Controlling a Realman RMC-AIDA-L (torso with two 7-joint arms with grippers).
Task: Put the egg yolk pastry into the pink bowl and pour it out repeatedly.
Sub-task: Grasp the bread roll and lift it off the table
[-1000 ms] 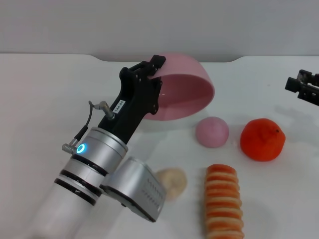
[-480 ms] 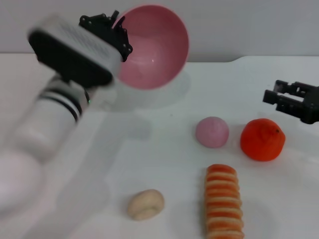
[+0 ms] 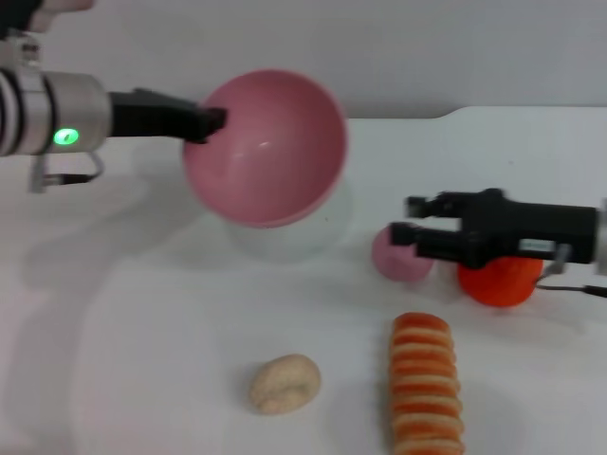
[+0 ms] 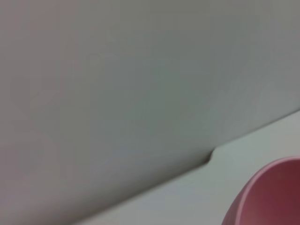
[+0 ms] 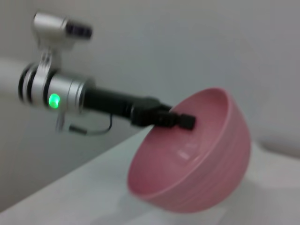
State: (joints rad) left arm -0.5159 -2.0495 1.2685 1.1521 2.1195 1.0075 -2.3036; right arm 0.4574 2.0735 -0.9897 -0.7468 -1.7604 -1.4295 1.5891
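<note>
Evidently the pour is done: the left tool [image 3: 211, 121] grips the rim of the pink bowl [image 3: 270, 152], glossy and deep, held tilted clear of the worktop [image 3: 133, 322] with nothing inside. The egg yolk pastry [image 3: 284, 383], a pale lumpy ball, lies loose well below that tool. The right tool [image 3: 406, 219], fingers apart and empty, hovers by a pink dome [image 3: 391, 258]. Next, I'd say, it must descend onto the pastry once the bowl is righted.
</note>
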